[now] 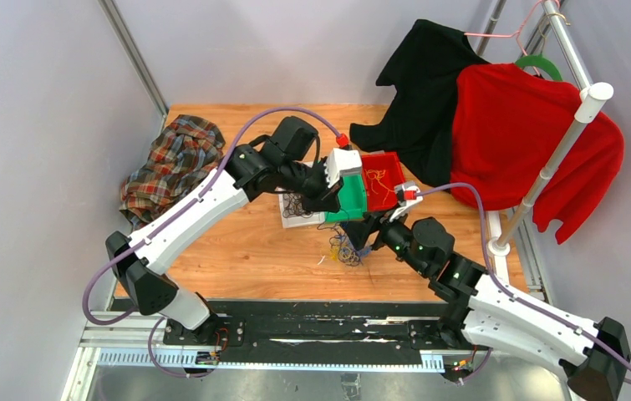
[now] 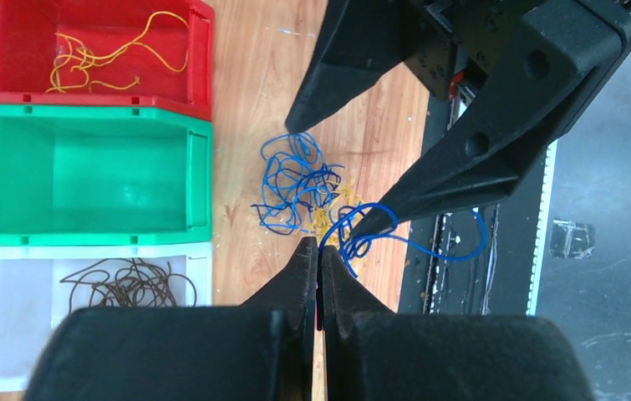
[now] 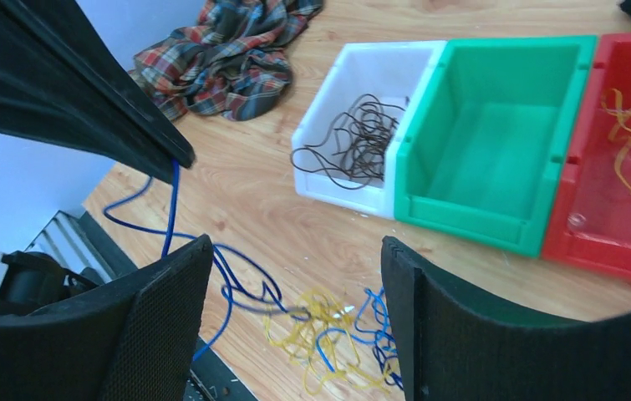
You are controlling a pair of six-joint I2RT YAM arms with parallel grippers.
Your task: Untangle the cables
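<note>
A plaid cloth [image 1: 170, 163] is lying crumpled at the left edge of the wooden table [image 1: 245, 251]. The left gripper [image 2: 318, 249] is reaching over the middle of the table with its fingers pressed fully together, pinching one blue cable [image 3: 170, 200] that is hanging from its tips. Three bins are sitting side by side: a white bin [image 3: 341, 190] holding dark cables [image 3: 353, 142], a green bin [image 3: 462, 213], and a red bin [image 3: 596, 242] holding yellow-orange cables [image 3: 629, 142]. Near the bins, a loose clump of blue and yellow-orange cables [image 2: 299, 180] is resting on the wood. The right gripper [image 3: 295, 242] is hovering over that clump with its fingers spread wide, gripping nothing, while the pinched blue cable is trailing past one fingertip. At the far right, a black garment [image 1: 429, 83] and a red garment [image 1: 529, 142] are hanging.
</note>
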